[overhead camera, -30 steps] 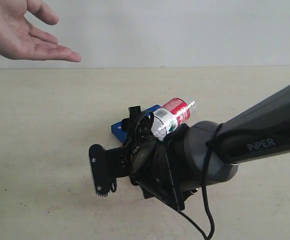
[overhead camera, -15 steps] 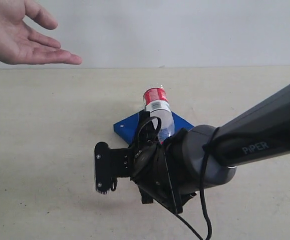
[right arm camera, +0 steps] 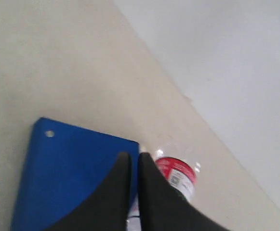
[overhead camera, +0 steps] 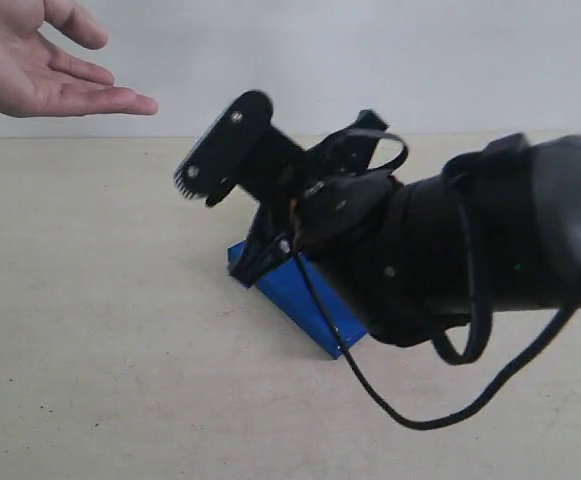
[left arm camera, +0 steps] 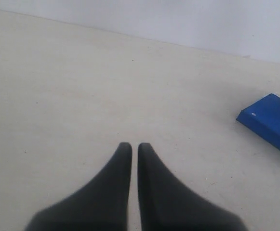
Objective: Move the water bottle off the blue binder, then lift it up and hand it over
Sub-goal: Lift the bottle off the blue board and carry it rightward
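Note:
The blue binder [overhead camera: 305, 300] lies flat on the table, largely covered by the black right arm reaching in from the right. My right gripper [overhead camera: 215, 160] is raised above the binder, and one toothed finger shows. In the right wrist view the gripper [right arm camera: 131, 156] is shut with nothing between its fingers, over the binder [right arm camera: 72, 173]. The water bottle [right arm camera: 178, 175] shows its red-and-white label just past the binder's corner, partly behind a finger. The exterior view hides the bottle. My left gripper [left arm camera: 131, 146] is shut and empty over bare table, with the binder [left arm camera: 270, 122] off to one side.
An open human hand [overhead camera: 40, 65], palm up, is held out at the upper left above the table's far edge. A black cable [overhead camera: 410, 415] loops down from the right arm. A pale wall stands behind the beige table [overhead camera: 90, 330].
The right arm has swung up and across, its toothed finger rising from low near the table to above the binder. The bottle, lying on its side half a second ago, is now hidden in the exterior view.

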